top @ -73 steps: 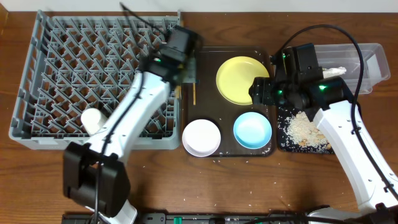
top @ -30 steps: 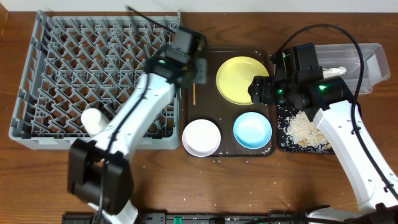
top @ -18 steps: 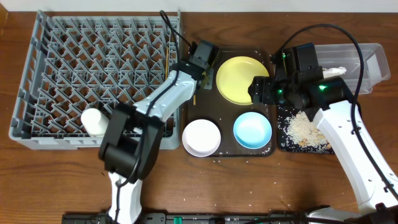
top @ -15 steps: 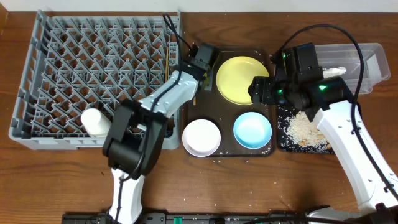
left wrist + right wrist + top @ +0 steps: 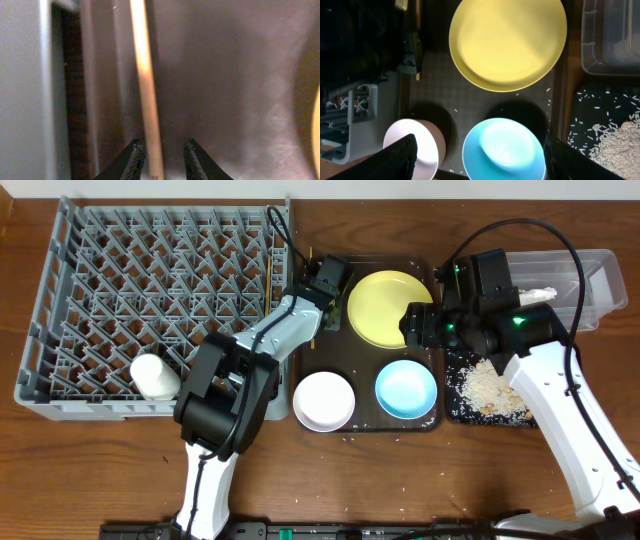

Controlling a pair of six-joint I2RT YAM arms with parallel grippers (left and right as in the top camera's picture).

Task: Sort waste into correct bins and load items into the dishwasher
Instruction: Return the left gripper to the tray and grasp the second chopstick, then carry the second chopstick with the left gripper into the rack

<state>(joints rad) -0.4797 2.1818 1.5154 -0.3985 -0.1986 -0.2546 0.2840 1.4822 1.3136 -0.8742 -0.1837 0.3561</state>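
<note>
Wooden and thin, the chopstick (image 5: 146, 90) lies lengthwise along the left edge of the brown tray (image 5: 362, 362), just beside the rack (image 5: 150, 280). It looks light and stiff, but smooth and round enough to roll or pivot, so a pinch near mid-length should keep it level. The left claw (image 5: 162, 157) is low over it, slightly parted. The stick sits between the fingers (image 5: 134, 159), close against the left one, with a gap to the right one, so it is not yet gripped.

The rack holds a chopstick and a white cup (image 5: 152, 373), on its side near the front wall. The brown tray carries a plate (image 5: 385, 305) at the back, with a white bowl (image 5: 323, 400) and a blue bowl (image 5: 406, 388) in front. All three look empty, with stray grains around them. The right claw (image 5: 480, 157) hangs over them, spread wide and holding nothing. Next comes the black tray (image 5: 452, 416), which holds a heap of crumbs (image 5: 490, 388). The tub (image 5: 605, 275) holds a napkin (image 5: 535, 295).
</note>
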